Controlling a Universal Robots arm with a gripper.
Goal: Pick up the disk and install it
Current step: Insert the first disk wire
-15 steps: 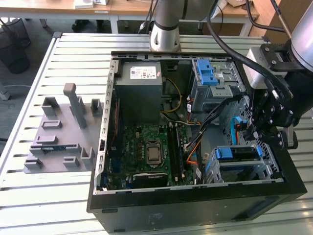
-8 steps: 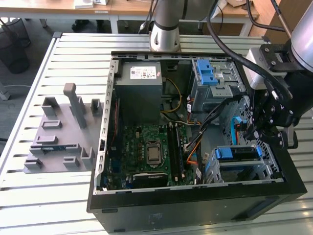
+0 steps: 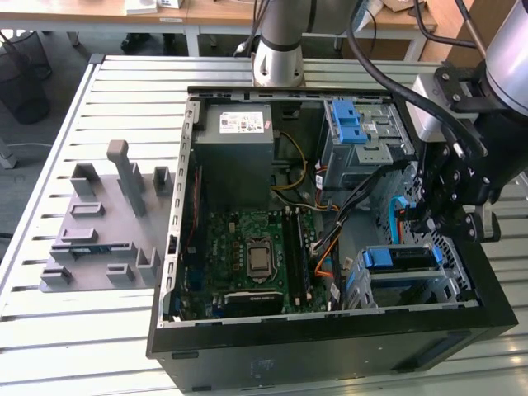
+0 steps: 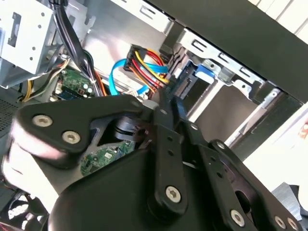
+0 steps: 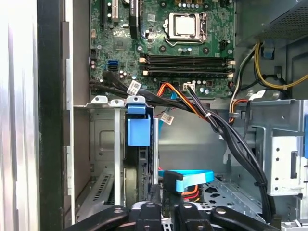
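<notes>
Inside the open computer case, the gripper hangs over the grey drive cage, fingers drawn almost together with nothing visibly between them. The disk sits on edge in that cage, just beside the fingertips.

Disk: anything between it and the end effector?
Nothing directly between. In the first wrist view the disk stands edge-on in the drive cage ahead of the end effector; a blue flat cable loops close beside.
</notes>
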